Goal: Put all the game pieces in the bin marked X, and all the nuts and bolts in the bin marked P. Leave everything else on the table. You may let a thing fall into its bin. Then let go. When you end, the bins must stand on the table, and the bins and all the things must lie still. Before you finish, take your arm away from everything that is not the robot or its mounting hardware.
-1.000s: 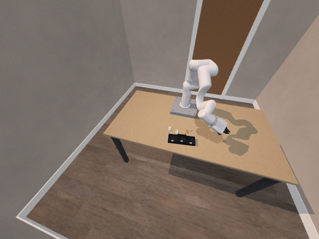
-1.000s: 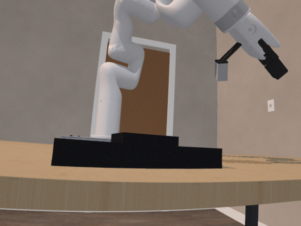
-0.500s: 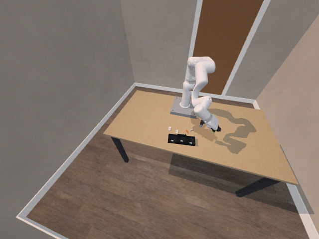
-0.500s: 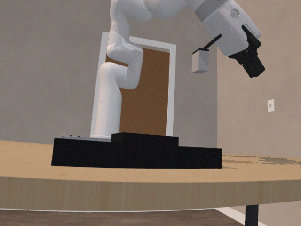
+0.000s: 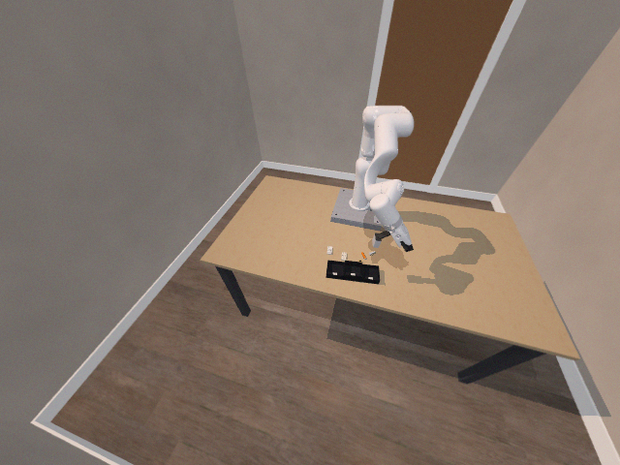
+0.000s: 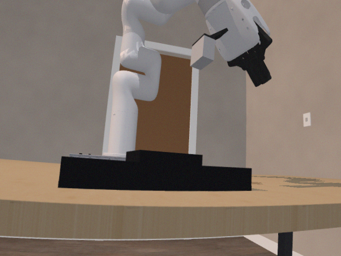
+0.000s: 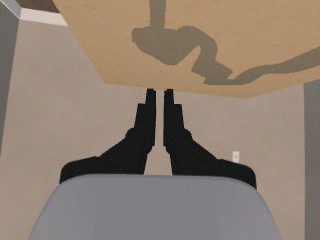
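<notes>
A row of black bins (image 5: 343, 266) (image 6: 154, 172) stands near the table's front edge; I cannot read their marks. Behind the bins lie two small white pieces (image 5: 329, 248) (image 5: 344, 255), a small orange piece (image 5: 363, 255) and a small grey piece (image 5: 373, 254). They are too small to name. My gripper (image 5: 408, 247) (image 6: 261, 80) (image 7: 160, 101) is shut and empty. It hangs tilted in the air, above the table and to the right of the small pieces. In the wrist view the fingers point past the table's edge toward a wall.
The wooden table (image 5: 280, 225) (image 6: 165, 198) (image 7: 240, 30) carries the arm's grey base plate (image 5: 345, 212) at its back. The arm's shadow (image 5: 450, 264) falls on the right half. Walls and a brown door stand behind the table.
</notes>
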### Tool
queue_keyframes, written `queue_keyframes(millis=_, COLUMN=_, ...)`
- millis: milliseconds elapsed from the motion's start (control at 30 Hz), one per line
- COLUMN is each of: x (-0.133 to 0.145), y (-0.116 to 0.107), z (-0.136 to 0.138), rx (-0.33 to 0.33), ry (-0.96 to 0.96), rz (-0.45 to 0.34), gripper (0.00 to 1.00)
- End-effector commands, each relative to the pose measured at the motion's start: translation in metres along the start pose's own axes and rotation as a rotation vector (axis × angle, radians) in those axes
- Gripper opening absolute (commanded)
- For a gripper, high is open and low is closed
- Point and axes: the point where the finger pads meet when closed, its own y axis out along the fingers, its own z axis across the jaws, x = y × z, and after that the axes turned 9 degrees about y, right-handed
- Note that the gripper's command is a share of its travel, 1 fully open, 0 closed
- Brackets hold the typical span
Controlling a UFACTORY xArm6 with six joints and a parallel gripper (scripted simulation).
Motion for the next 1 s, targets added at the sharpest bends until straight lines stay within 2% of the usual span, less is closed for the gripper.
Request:
queue_keyframes(millis=0, x=-0.016, y=-0.013, z=0.005, rx=-0.008, ry=-0.129, rz=0.051, gripper=0.07)
queue_keyframes(millis=233, x=-0.044, y=-0.031, z=0.014, rx=0.004, ry=-0.327, rz=0.139, gripper=0.07)
queue_keyframes(millis=333, x=-0.046, y=-0.032, z=0.015, rx=0.006, ry=-0.342, rz=0.146, gripper=0.07)
queue_keyframes(millis=400, x=-0.059, y=-0.041, z=0.019, rx=0.018, ry=-0.432, rz=0.188, gripper=0.07)
queue_keyframes(millis=467, x=-0.061, y=-0.043, z=0.020, rx=0.020, ry=-0.447, rz=0.194, gripper=0.07)
queue_keyframes(millis=800, x=-0.104, y=-0.072, z=0.036, rx=0.089, ry=-0.742, rz=0.330, gripper=0.07)
queue_keyframes(millis=900, x=-0.106, y=-0.073, z=0.037, rx=0.092, ry=-0.755, rz=0.336, gripper=0.07)
queue_keyframes(millis=967, x=-0.119, y=-0.083, z=0.042, rx=0.123, ry=-0.842, rz=0.375, gripper=0.07)
